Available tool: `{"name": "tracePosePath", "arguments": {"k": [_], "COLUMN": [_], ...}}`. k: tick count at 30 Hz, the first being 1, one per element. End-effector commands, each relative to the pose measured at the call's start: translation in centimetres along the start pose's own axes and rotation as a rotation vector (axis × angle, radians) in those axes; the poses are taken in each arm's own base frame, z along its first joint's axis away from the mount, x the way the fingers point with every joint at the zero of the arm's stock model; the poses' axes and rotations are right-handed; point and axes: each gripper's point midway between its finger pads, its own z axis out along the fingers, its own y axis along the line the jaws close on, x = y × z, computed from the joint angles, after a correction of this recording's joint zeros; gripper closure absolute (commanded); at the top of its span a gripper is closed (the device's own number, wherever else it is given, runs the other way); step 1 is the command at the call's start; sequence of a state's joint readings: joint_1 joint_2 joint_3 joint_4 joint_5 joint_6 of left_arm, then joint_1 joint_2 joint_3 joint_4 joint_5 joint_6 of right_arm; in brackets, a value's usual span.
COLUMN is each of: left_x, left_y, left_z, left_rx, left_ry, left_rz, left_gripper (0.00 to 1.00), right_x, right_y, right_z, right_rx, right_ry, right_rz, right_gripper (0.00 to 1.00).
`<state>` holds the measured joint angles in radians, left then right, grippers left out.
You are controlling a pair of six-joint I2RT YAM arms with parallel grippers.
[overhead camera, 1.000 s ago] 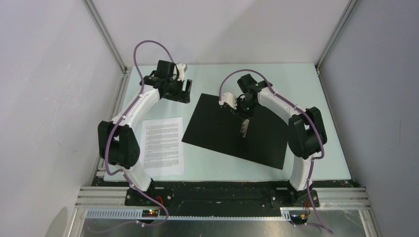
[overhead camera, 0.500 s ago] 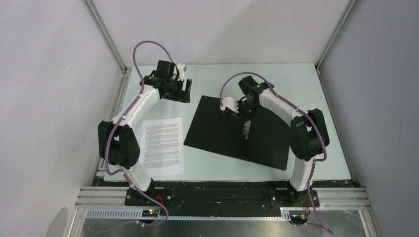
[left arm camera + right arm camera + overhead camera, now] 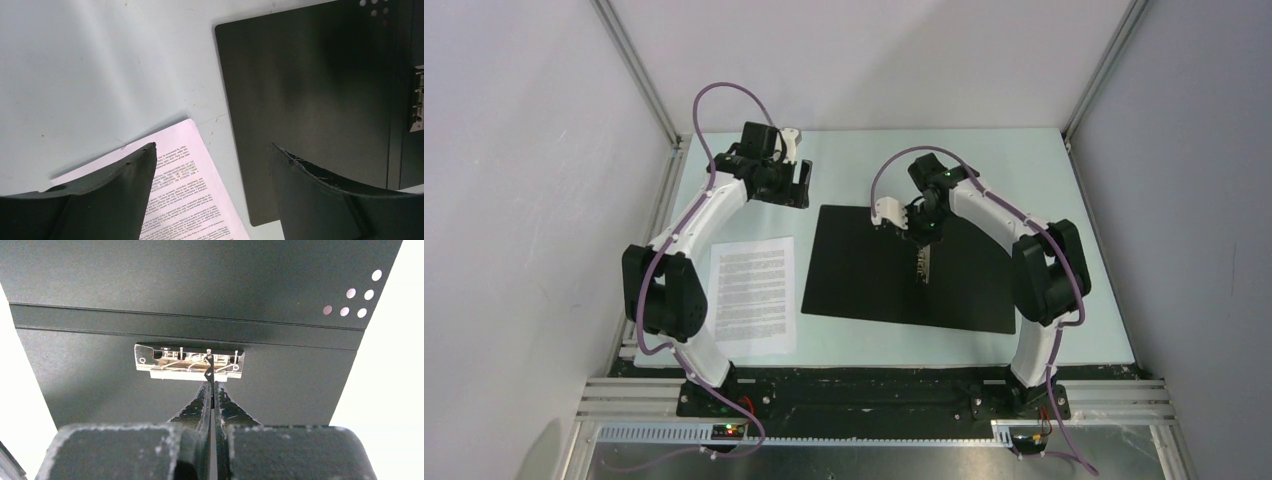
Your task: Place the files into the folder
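Folder (image 3: 864, 275) from skewed to square with the table (image 3: 1044, 180) edge.

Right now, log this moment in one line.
folder: open flat | files: beside folder | left gripper: open, empty | right gripper: shut at clip

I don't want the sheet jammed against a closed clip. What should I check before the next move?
1. Folder lying open, black inside up: ok.
2. Right tool shut on the clip, at its thin lever: ok.
3. Clip raised enough to take paper: cannot tell.
4. Left tool open and holding nothing: ok.
5. Paper lying flat beside the folder, not overlapping it: ok.
6. Paper inside the folder: not ok, still outside.
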<state>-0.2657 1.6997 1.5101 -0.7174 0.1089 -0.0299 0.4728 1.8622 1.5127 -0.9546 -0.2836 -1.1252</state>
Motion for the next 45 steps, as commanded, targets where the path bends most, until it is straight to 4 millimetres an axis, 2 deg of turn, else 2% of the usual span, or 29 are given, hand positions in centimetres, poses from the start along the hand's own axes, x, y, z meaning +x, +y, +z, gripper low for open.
{"name": "tracePosePath", "arguments": {"k": [1,7,8,9,10,11,12,13,14,18,19,20,22,23,26,27,28,29,30,31,32,33,36,38,39,40,41,42,45], "left_x": [-0.6,-0.3,-0.3,-0.4,-0.4,-0.4,-0.5,-0.6,-0.6,-0.3,-0.1,0.0,0.3,0.7,2.3,2.9,4.1,4.9,7.5,8.1,9.0,9.6,11.5,12.6,13.2,13.7,14.4,14.8,16.0], "left_y": [0.1,0.2,0.1,0.1,0.1,0.1,0.1,0.1,0.2,0.5,0.9,1.2,2.5,3.8,6.4,7.9,8.9,10.4,12.6,13.6,13.9,14.6,15.6,15.9,15.9,16.4,16.5,17.1,17.7], "left_z": [-0.2,0.0,-0.1,-0.1,-0.1,-0.1,-0.2,-0.3,-0.3,-0.6,-0.7,-0.9,-1.3,-1.5,-2.5,-2.9,-3.2,-3.7,-4.4,-4.8,-4.7,-4.8,-4.5,-4.2,-4.0,-4.1,-4.1,-4.2,-3.8], "left_rx": [-0.002,-0.003,0.0,0.001,0.001,0.001,0.001,-0.001,-0.002,-0.02,-0.039,-0.051,-0.095,-0.129,-0.19,-0.215,-0.254,-0.286,-0.342,-0.36,-0.362,-0.371,-0.383,-0.365,-0.351,-0.356,-0.361,-0.373,-0.365], "left_ry": [-0.024,-0.015,-0.015,-0.017,-0.017,-0.018,-0.021,-0.025,-0.024,-0.02,-0.014,-0.013,-0.003,0.009,0.04,0.044,0.057,0.061,0.086,0.087,0.105,0.112,0.156,0.182,0.197,0.2,0.213,0.217,0.244], "left_rz": [-0.018,-0.024,-0.025,-0.024,-0.023,-0.021,-0.018,-0.016,-0.016,-0.029,-0.04,-0.053,-0.099,-0.141,-0.261,-0.306,-0.346,-0.388,-0.479,-0.513,-0.532,-0.553,-0.58,-0.605,-0.625,-0.648,-0.658,-0.674,-0.688], "left_gripper": [0.14,0.14,0.14,0.14,0.14,0.14,0.14,0.14,0.14,0.12,0.11,0.08,0.04,0.03,0.01,0.02,0.02,0.03,0.07,0.09,0.1,0.12,0.15,0.16,0.17,0.17,0.17,0.16,0.15], "right_x": [-2.0,-1.5,-1.7,-1.2,-1.6,-0.9,-1.3,-0.7,-1.1,-0.4,-0.4,-0.1,-0.5,-1.3,-3.7,-4.3,-5.4,-5.9,-7.4,-8.2,-8.4,-8.9,-11.1,-12.8,-13.7,-14.6,-15.6,-16.4,-19.8], "right_y": [-1.4,-3.2,-3.9,-4.4,-5.4,-5.9,-7.0,-7.6,-8.8,-11.9,-12.8,-12.8,-13.2,-13.5,-13.3,-13.2,-12.7,-12.4,-10.3,-10.4,-9.3,-9.2,-7.9,-7.3,-6.7,-6.7,-6.1,-6.4,-5.2], "right_z": [0.6,1.6,1.5,2.2,1.8,2.5,1.9,2.4,1.8,1.7,1.1,1.3,0.2,-0.7,-4.6,-5.3,-6.9,-7.1,-8.8,-10.1,-9.4,-9.6,-9.0,-8.3,-7.2,-7.0,-5.6,-4.4,-1.8], "right_rx": [0.038,0.077,0.093,0.087,0.107,0.1,0.124,0.126,0.155,0.219,0.242,0.233,0.241,0.246,0.265,0.27,0.273,0.27,0.222,0.241,0.189,0.176,0.026,-0.044,-0.091,-0.106,-0.16,-0.182,-0.295], "right_ry": [-0.053,-0.042,-0.047,-0.038,-0.044,-0.027,-0.035,-0.024,-0.037,-0.031,-0.035,-0.027,-0.052,-0.087,-0.207,-0.241,-0.297,-0.339,-0.463,-0.518,-0.541,-0.568,-0.639,-0.669,-0.666,-0.676,-0.668,-0.674,-0.685], "right_rz": [-0.007,0.026,0.055,0.088,0.125,0.158,0.186,0.22,0.224,0.27,0.284,0.302,0.343,0.373,0.418,0.449,0.451,0.496,0.591,0.594,0.663,0.676,0.76,0.754,0.744,0.743,0.761,0.765,0.811], "right_gripper": [1.0,0.99,0.96,0.9,0.84,0.81,0.76,0.74,0.7,0.56,0.55,0.53,0.51,0.51,0.44,0.39,0.37,0.31,0.18,0.09,0.06,0.03,0.04,0.07,0.08,0.08,0.09,0.1,0.1]}}
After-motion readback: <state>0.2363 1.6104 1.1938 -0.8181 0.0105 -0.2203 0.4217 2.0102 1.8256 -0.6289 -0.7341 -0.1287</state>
